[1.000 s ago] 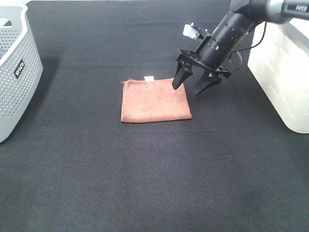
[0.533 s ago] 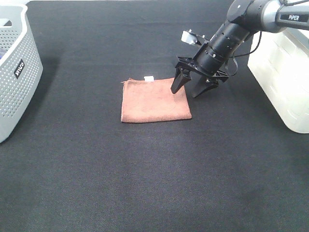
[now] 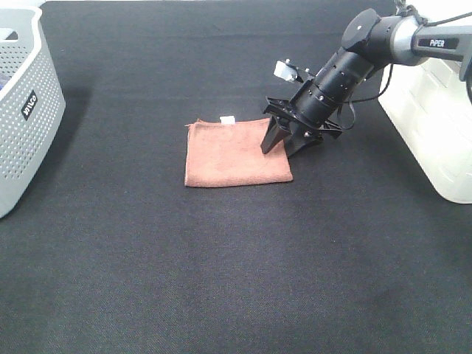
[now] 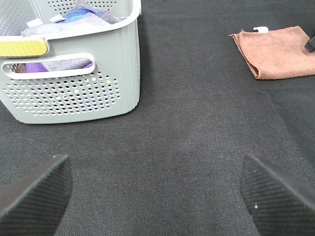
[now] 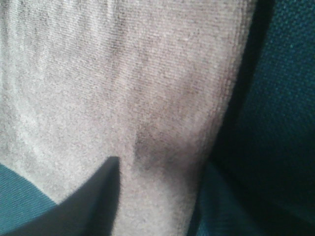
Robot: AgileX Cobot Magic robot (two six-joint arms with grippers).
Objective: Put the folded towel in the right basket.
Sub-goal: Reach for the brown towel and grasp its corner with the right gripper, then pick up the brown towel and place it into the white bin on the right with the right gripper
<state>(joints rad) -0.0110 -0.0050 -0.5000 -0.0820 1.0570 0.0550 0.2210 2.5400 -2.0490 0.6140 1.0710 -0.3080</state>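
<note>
The folded brown towel lies flat on the black table; it also shows in the left wrist view and fills the right wrist view. My right gripper is down at the towel's right edge, its jaws partly open and straddling that edge. In the right wrist view one finger rests on the towel side and the other stands beyond the edge. The white right basket stands at the far right. My left gripper is open and empty, well away from the towel.
A grey perforated basket stands at the left edge, and it holds cloths in the left wrist view. A small white tag sticks out of the towel's far edge.
My right gripper has come down onto the towel's right edge and its jaws have narrowed. The towel has not moved.
</note>
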